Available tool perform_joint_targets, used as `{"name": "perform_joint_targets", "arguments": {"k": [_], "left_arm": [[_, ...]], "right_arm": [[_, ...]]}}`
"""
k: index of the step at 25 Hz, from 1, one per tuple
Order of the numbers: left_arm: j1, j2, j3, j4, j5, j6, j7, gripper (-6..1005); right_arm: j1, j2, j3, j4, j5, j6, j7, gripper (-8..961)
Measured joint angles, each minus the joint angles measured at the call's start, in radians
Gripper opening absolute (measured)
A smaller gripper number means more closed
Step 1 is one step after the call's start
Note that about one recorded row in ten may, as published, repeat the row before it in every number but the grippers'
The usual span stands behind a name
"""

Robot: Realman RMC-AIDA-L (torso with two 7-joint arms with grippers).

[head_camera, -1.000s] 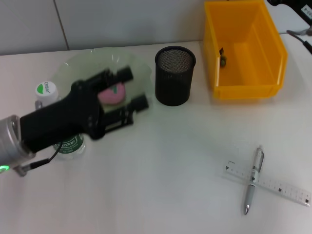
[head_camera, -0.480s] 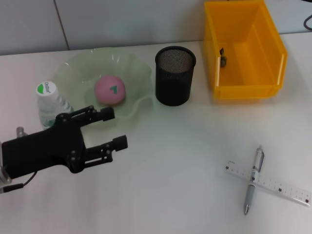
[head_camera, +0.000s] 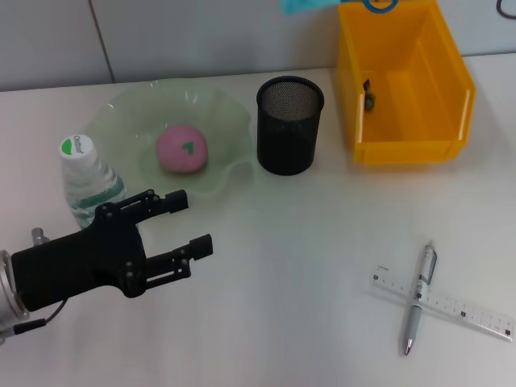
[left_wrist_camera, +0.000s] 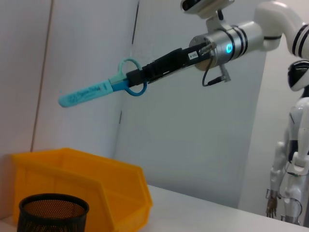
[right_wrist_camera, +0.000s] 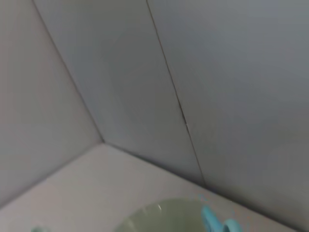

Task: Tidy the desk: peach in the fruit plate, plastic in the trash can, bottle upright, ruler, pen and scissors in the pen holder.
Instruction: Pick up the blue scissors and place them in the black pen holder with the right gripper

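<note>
Right, my right gripper [left_wrist_camera: 137, 79] clamps the light-blue plastic-handled scissors [left_wrist_camera: 99, 90] high above the yellow bin [head_camera: 403, 89], probably for the black mesh pen holder [head_camera: 289, 125]. Left gripper [head_camera: 187, 224] hangs open, empty, near the clear bottle [head_camera: 87, 179].

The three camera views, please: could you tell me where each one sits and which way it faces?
Head view: above the desk, looking down at the plate, peach and bottle; the open left gripper shows.
Left wrist view: low, facing across at the right gripper holding scissors aloft.
Right wrist view: high, facing the wall; a bit of the scissors shows.
Head and left wrist views share the pen holder and yellow bin.
</note>
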Motion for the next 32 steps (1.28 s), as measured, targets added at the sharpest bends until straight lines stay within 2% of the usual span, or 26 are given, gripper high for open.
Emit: {"name": "perform_joint_targets", "arguments": {"k": [1,2,5,6,9,11,15,16,20,32], "left_arm": [[0.004,-0.005,-0.003,0.002,0.001,0.002,0.003,755],[0.004,-0.005,-0.003,0.002,0.001,0.002,0.003,755],[0.01,-0.01,-0.001,0.012,0.001,0.004,0.008,755],[0.016,-0.013,0.0,0.018,0.002,0.001,0.011,755],[0.02,-0.016,-0.003,0.017,0.002,-0.005,0.018,755],[0.024,-0.023,-0.006,0.011,0.002,-0.009,0.03,755],[0.025,-0.029,-0.006,0.005,0.002,-0.012,0.039,755],[0.026,-0.031,-0.006,0.003,0.002,-0.014,0.045,755],[0.028,-0.032,-0.006,0.003,0.002,-0.014,0.048,755],[0.035,-0.033,0.006,0.002,0.002,-0.031,0.05,755]], "right_arm": [[0.049,-0.008,-0.01,-0.026,-0.085,-0.032,0.061,91],[0.049,-0.008,-0.01,-0.026,-0.085,-0.032,0.061,91],[0.122,-0.019,-0.049,-0.049,-0.204,-0.068,0.13,91],[0.17,-0.025,-0.081,-0.048,-0.29,-0.087,0.163,92],[0.211,-0.025,-0.099,-0.036,-0.367,-0.1,0.175,92],[0.273,-0.02,-0.111,0.019,-0.474,-0.102,0.179,92],[0.314,-0.024,-0.124,0.104,-0.508,-0.075,0.177,93],[0.324,-0.026,-0.153,0.152,-0.511,-0.038,0.175,93],[0.333,-0.022,-0.206,0.209,-0.512,0.024,0.175,94],[0.37,0.023,-0.313,0.365,-0.517,0.215,0.175,96]]}}
